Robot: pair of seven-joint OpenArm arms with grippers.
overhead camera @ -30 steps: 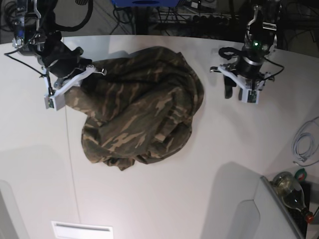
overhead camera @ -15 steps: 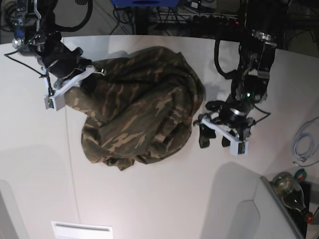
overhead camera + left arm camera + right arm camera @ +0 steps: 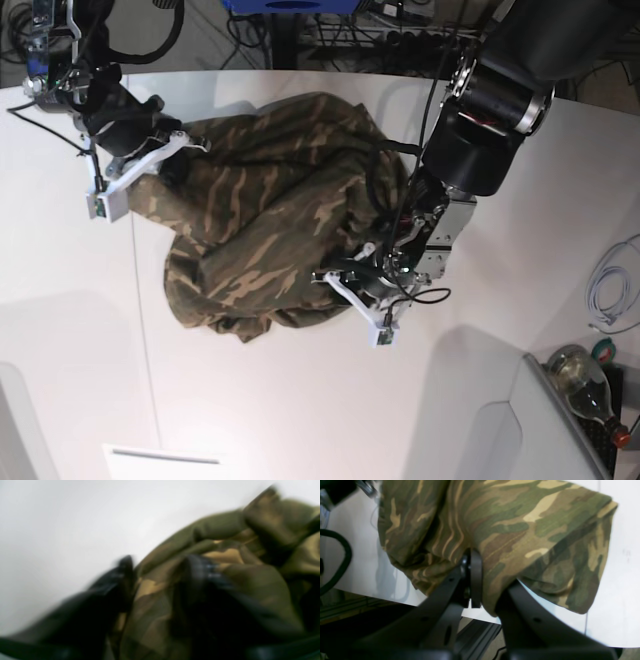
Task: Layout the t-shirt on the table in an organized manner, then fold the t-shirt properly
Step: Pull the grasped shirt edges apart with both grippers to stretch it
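Note:
The camouflage t-shirt (image 3: 275, 220) lies crumpled in a heap in the middle of the white table (image 3: 300, 400). My right gripper (image 3: 165, 155) is at the heap's upper left edge. In the right wrist view the right gripper (image 3: 490, 590) is shut on a fold of the t-shirt (image 3: 520, 530). My left gripper (image 3: 360, 285) is down at the heap's lower right edge. The left wrist view is blurred: the left gripper (image 3: 161, 567) has its dark fingers (image 3: 125, 566) on either side of a ridge of the t-shirt (image 3: 225, 555), and I cannot make out whether they pinch it.
A glass bottle (image 3: 585, 385) and a grey box (image 3: 520, 420) sit at the front right corner. A white cable (image 3: 610, 290) lies at the right edge. A white plate (image 3: 165, 460) is near the front edge. A thin seam (image 3: 140, 300) runs across the tabletop.
My left arm swung from the back right of the table down onto the shirt's lower right edge, and its jaws widened, then narrowed. The right arm kept its hold and barely moved.

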